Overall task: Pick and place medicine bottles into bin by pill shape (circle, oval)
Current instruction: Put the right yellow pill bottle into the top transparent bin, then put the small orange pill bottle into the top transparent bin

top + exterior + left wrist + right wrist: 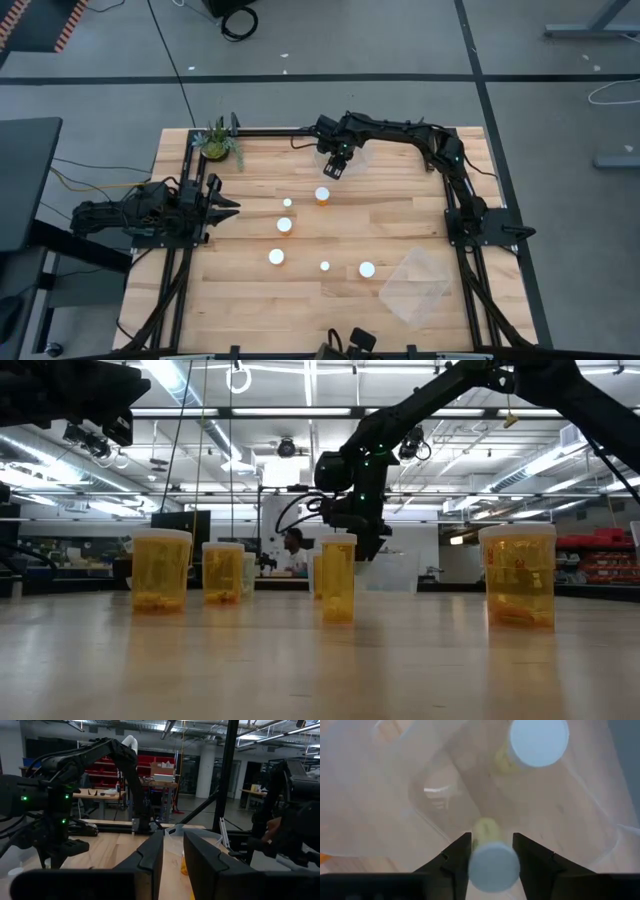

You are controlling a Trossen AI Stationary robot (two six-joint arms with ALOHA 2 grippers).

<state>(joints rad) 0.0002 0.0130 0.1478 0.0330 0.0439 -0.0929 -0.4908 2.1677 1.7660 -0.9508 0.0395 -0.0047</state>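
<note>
My right gripper [338,166] hangs fingers-down over a clear bin [360,157] at the table's far edge, with a white-capped medicine bottle [493,867] between its fingers. Another bottle [538,742] stands inside that bin. Several more orange bottles stand upright on the wood, among them one [322,195] just near of the bin, one [284,225] mid-table and one [366,269] farther forward. My left gripper [228,205] waits at the table's left side, open with nothing between its fingers [150,855]. My right gripper has the bottle's white cap [493,870] between its two fingers, which come from above and point down. The cap sits far back between them and the orange body [482,831] reaches down past the fingertips. The bottle hangs upright over the bin's floor.
A second clear bin [415,287] lies at the near right of the table. A potted plant [217,142] stands at the far left corner. Bare wood shows along the near edge and at the far right.
</note>
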